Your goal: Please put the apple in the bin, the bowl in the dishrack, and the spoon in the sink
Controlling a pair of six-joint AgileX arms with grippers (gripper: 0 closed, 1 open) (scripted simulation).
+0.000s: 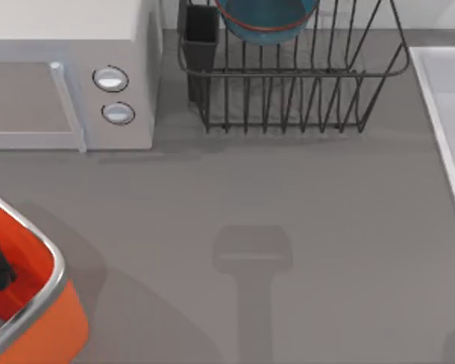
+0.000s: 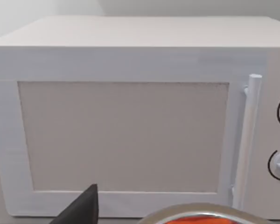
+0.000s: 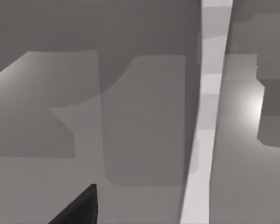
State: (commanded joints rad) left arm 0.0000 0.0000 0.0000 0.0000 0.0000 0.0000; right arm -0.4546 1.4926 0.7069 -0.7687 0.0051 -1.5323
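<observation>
While the bowl (image 1: pixel 267 21) sits among the bars of the dishrack (image 1: pixel 303 98) at 12 o'clock in the top view, I judge that part of the task complete: its teal inside and orange-brown band show above the wire frame, next to the black cutlery cup (image 1: pixel 201 34).

The bin (image 1: pixel 38 303) stands at 8 o'clock on the worktop (image 1: pixel 288 189). A dark part of my left arm reaches over its orange interior at the far left edge. The left wrist view looks across the silver bin rim (image 2: pixel 200 215) toward the white microwave (image 2: pixel 130 116), with one dark finger of the left tool (image 2: pixel 81 210) at the frame edge. I cannot tell how far that tool is open or whether it has hold of anything. I cannot confirm the apple's place.

The sink (image 1: pixel 447 114) lies at 3 o'clock. The right wrist view shows its pale raised rim (image 3: pixel 205 140) and one dark finger of the right tool (image 3: pixel 79 207); its opening and any load cannot be determined. The spoon's place is likewise unconfirmed.
</observation>
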